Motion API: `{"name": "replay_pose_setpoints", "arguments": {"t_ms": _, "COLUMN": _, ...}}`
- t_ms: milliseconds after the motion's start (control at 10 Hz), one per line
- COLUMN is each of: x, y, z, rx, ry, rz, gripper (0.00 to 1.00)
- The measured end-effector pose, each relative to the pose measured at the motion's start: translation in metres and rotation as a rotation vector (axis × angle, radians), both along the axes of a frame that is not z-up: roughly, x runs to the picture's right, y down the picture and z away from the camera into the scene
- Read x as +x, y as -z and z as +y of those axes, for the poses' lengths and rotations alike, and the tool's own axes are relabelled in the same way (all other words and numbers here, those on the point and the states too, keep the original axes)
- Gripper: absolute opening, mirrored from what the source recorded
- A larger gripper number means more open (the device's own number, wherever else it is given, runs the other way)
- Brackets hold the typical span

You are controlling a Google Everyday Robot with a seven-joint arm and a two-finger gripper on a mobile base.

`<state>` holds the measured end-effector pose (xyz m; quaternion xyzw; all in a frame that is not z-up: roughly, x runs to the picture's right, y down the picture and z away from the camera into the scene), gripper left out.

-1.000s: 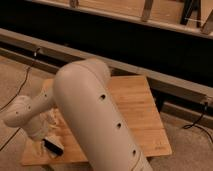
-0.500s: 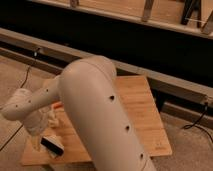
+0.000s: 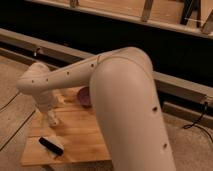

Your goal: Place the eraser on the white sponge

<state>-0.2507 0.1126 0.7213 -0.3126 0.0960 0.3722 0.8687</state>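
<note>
The black eraser [image 3: 50, 144] lies flat near the front left of the wooden table [image 3: 80, 135]. A pale strip along its right edge looks like the white sponge [image 3: 58, 150], mostly hidden under the eraser. My gripper [image 3: 50, 119] hangs from the wrist just above and behind the eraser, apart from it, with nothing seen in it. My thick white arm [image 3: 125, 100] fills the middle and right of the view and hides much of the table.
A dark maroon bowl [image 3: 85, 97] sits on the table behind the gripper, partly hidden by my arm. A metal rail [image 3: 30, 42] and a dark wall run along the back. A cable [image 3: 197, 125] lies on the floor at right.
My arm has swung up and to the right, uncovering the maroon bowl. The gripper has risen a little from the eraser, which stays in place.
</note>
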Motion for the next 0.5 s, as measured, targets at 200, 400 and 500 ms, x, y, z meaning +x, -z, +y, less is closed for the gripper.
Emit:
{"name": "replay_pose_setpoints", "arguments": {"t_ms": 200, "x": 0.035, "y": 0.0, "z": -0.03, "rx": 0.041, "ry": -0.102, "rz": 0.052, "gripper": 0.8}}
{"name": "replay_pose_setpoints", "arguments": {"t_ms": 400, "x": 0.056, "y": 0.001, "z": -0.041, "rx": 0.05, "ry": -0.149, "rz": 0.091, "gripper": 0.8}}
{"name": "replay_pose_setpoints", "arguments": {"t_ms": 500, "x": 0.053, "y": 0.002, "z": -0.04, "rx": 0.049, "ry": -0.146, "rz": 0.087, "gripper": 0.8}}
